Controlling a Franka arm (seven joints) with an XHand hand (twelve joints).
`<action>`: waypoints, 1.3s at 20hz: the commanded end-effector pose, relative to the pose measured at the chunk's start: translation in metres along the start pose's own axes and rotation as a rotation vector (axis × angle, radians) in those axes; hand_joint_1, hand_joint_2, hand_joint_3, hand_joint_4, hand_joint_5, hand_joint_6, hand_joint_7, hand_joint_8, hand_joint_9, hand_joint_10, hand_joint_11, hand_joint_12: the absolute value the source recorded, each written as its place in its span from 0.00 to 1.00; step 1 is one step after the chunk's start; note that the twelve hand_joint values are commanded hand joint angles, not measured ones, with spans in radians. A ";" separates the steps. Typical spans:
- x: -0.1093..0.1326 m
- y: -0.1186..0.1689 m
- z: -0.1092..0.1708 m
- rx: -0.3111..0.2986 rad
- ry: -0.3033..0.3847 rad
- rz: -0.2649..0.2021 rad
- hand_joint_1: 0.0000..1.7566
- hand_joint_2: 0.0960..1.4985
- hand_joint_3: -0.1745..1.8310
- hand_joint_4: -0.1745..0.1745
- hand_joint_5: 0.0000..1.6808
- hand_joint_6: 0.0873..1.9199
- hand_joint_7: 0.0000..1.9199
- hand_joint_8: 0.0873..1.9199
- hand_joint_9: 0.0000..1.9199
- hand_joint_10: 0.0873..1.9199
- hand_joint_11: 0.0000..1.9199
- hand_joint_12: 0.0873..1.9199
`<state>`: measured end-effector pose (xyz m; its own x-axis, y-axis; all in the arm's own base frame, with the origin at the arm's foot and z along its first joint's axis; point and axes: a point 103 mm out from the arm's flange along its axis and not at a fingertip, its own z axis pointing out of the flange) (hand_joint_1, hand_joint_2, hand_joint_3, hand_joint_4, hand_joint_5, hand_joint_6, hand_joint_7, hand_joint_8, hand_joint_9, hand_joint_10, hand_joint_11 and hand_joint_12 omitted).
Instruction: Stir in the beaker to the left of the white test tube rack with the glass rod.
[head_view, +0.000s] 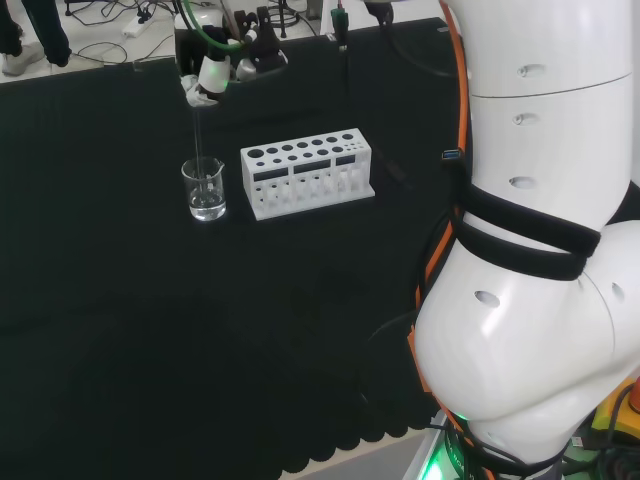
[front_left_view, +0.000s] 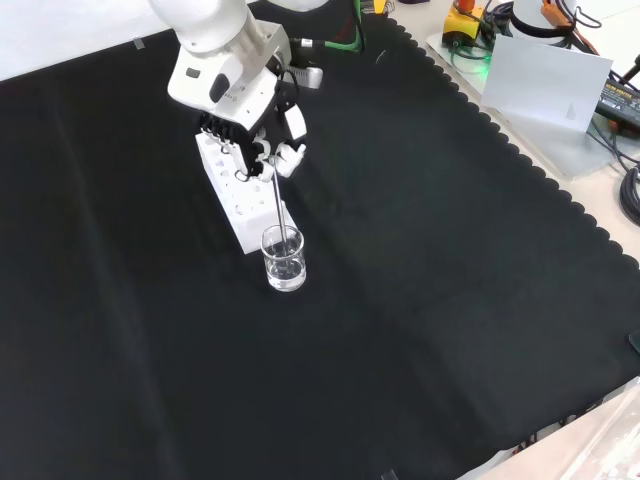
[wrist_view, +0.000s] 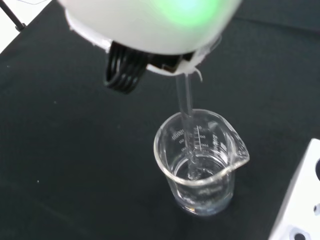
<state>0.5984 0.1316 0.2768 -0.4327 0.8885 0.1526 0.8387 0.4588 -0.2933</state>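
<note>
Black cloth (front_left_view: 420, 330): ribbed fabric over the whole bench, with a scalloped hem along the edge that runs down the right of the front view; bare on every side of the ware below the hand.
Hand (front_left_view: 262, 140): black and white, hanging over the cloth with fingers curled round the top of the thin clear glass rod (front_left_view: 277, 212), pinching it.
Glass rod: drops straight down from the fingers; its lower end sits inside the beaker, in the liquid, as the wrist view shows.
Beaker (front_left_view: 284, 258): small clear glass beaker with a pouring lip, upright directly beneath the hand, holding a shallow layer of clear liquid.
Rack (head_view: 307, 172): white plastic test tube rack with rows of round holes, just beside the beaker and under the hand's far side in the front view.
Room: pale floor beyond the cloth, cables (head_view: 110, 15) lying on it past the hand in the head view; a grey sheet (front_left_view: 545, 80) and boxes of gear off the bench's corner in the front view.
</note>
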 end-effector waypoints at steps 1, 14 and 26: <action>0.002 0.020 -0.002 0.005 0.007 -0.005 0.70 0.24 0.59 0.00 0.82 0.32 0.87 0.37 0.99 0.28 0.93 0.31; -0.054 0.002 -0.014 0.001 0.001 0.070 0.70 0.24 0.59 0.00 0.81 0.32 0.87 0.37 0.99 0.28 0.93 0.31; -0.021 -0.032 -0.006 -0.024 0.000 0.055 0.70 0.25 0.59 0.00 0.81 0.32 0.87 0.37 0.99 0.28 0.93 0.31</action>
<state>0.6013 0.0918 0.2803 -0.3789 0.9153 0.1365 0.8598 0.4028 -0.3138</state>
